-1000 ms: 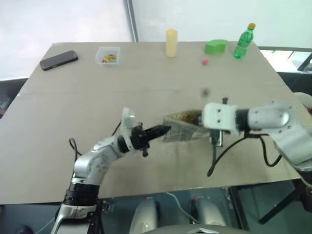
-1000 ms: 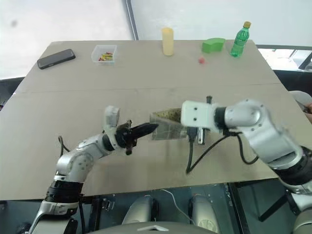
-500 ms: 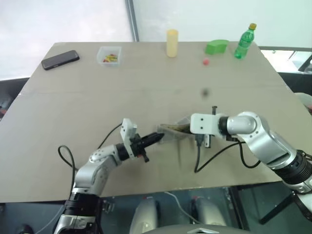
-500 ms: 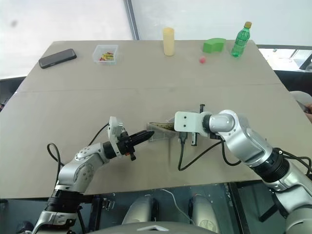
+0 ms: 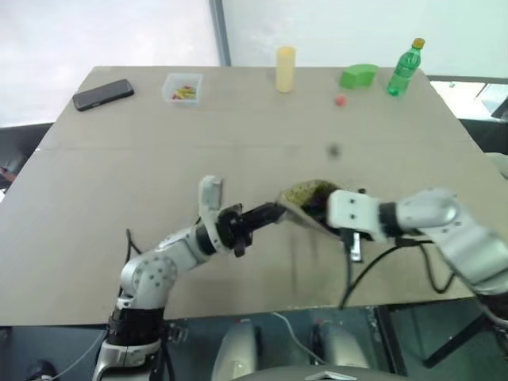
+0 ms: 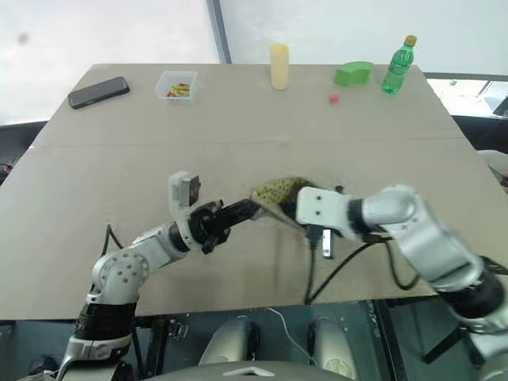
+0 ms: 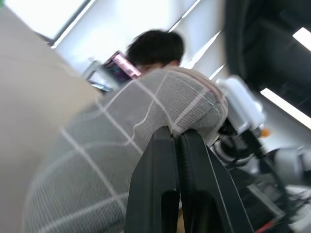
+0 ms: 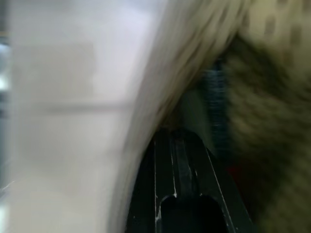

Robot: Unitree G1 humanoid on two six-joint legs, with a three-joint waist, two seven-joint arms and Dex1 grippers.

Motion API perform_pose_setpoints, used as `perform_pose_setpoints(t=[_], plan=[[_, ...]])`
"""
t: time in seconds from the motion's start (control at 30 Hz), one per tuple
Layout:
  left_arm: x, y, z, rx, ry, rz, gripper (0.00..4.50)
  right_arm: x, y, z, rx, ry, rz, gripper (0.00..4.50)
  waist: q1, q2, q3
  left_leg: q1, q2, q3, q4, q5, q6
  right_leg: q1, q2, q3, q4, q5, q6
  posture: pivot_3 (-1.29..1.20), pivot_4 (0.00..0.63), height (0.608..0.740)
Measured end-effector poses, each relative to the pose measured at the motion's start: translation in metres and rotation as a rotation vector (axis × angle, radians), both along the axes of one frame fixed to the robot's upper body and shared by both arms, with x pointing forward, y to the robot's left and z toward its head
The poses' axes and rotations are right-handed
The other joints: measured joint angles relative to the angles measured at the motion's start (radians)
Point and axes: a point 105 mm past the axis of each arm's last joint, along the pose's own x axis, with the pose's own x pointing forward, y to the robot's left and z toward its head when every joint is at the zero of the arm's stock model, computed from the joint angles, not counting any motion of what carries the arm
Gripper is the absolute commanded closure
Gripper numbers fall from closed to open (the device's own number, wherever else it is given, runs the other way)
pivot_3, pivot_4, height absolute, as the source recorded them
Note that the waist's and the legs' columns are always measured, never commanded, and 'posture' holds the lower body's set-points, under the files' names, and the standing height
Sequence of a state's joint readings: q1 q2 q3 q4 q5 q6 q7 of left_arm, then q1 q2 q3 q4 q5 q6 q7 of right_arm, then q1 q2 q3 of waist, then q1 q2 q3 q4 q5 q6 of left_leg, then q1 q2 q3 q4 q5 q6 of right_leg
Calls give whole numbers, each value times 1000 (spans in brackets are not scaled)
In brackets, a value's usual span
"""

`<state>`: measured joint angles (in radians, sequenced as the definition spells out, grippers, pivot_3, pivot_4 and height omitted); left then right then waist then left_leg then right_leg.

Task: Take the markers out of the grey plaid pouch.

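Right now the grey plaid pouch (image 5: pixel 305 200) is hanging just above the near middle of the table (image 5: pixel 159 151), lying left to right between the left gripper (image 5: pixel 274 213) and right gripper (image 8: pixel 181 141), both clenched on its opposite ends, with no markers showing.

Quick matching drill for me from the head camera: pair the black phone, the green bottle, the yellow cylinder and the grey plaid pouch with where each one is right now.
1 black phone
2 green bottle
3 yellow cylinder
4 grey plaid pouch

A far edge, middle
B held between both grippers, near the front
C far left corner
D far right corner

Pairs: 1-C, 2-D, 3-A, 4-B
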<state>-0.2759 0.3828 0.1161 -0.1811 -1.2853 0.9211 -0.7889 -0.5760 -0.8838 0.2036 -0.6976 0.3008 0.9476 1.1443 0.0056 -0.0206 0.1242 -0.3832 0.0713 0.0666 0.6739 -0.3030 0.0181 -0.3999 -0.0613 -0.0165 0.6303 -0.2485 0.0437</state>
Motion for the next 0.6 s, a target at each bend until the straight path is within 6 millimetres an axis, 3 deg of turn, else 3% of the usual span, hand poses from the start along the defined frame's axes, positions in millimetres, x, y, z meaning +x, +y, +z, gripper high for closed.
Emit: perform_pose_setpoints(t=[0.1,0.17,0.3,0.4,0.6], plan=[[6,3,1,-18,83,-1,4500,-6,3,23,20,-17,37,4434,-11,0,0,4,0,-4,-2,0,1,3,2,0,0,0,0,0,150,740],[11,6,-8,10,134,17,4500,-7,6,25,10,-20,57,4434,-15,0,0,4,1,-4,-2,0,1,4,3,0,0,0,0,0,150,740],[16,12,-35,143,161,101,4500,10,7,-13,-89,12,35,4434,-18,0,0,3,0,3,-2,2,-4,3,3,2,-2,0,0,0,150,740],[24,20,-60,253,186,200,4500,36,13,-43,-159,-48,-7,4434,-17,0,0,3,0,4,-2,2,-4,3,3,2,-3,0,0,0,150,740],[17,22,-68,298,111,224,4500,63,18,-45,-194,-235,-16,4434,-16,0,0,3,0,4,-2,2,-4,3,3,2,-3,0,0,0,150,740]])
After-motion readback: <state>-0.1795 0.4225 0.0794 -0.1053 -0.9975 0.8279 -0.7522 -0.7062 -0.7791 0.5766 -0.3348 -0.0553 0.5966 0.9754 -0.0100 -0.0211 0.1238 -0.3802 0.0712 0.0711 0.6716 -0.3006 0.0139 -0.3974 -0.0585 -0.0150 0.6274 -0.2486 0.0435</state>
